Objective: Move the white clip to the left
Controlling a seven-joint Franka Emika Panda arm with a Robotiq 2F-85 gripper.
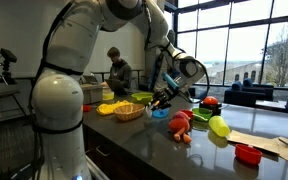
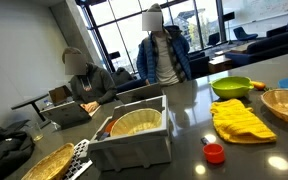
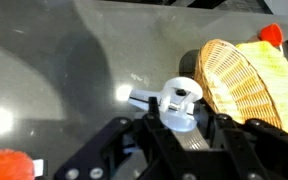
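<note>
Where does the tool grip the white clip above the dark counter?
The tool grips the white clip across its rounded white body, coming in at a slant from above. It is held between the jaws, up off the counter, with the basket close beside.

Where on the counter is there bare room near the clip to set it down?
In the wrist view, bare grey counter spreads left of the white clip, up to the orange toy. To its right the wicker basket and yellow cloth crowd in.
</note>
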